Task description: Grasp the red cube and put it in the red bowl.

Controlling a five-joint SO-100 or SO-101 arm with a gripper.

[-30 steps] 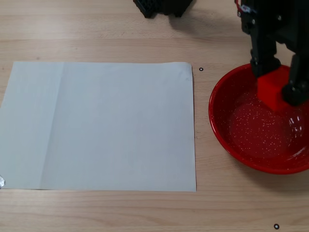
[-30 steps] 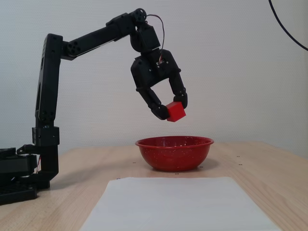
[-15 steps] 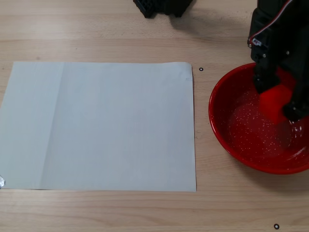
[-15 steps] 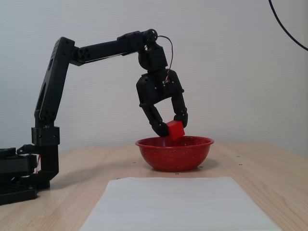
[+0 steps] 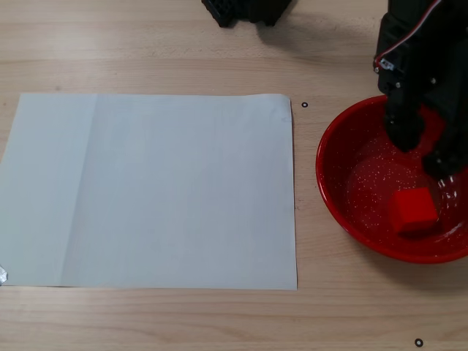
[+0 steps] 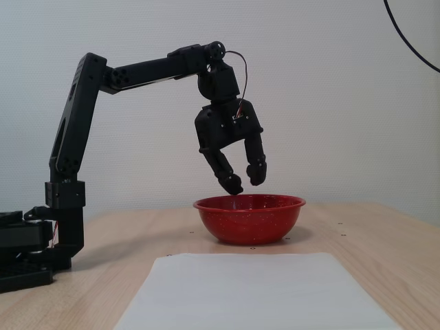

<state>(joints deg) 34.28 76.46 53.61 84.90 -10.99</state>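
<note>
One large white paper sheet (image 5: 150, 190) covers the pale wooden table (image 5: 146, 322) at left; at its 3 o'clock sits the glossy round red bowl (image 5: 333, 186), the small matte red cube (image 5: 414, 210) lying inside near 5 o'clock. Above the bowl hangs the black two-finger gripper (image 6: 246, 181), jaws spread, empty

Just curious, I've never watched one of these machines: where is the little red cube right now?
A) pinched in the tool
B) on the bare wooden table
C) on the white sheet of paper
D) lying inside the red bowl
D: the red cube lies inside the red bowl, and the open tool above holds nothing.
</note>
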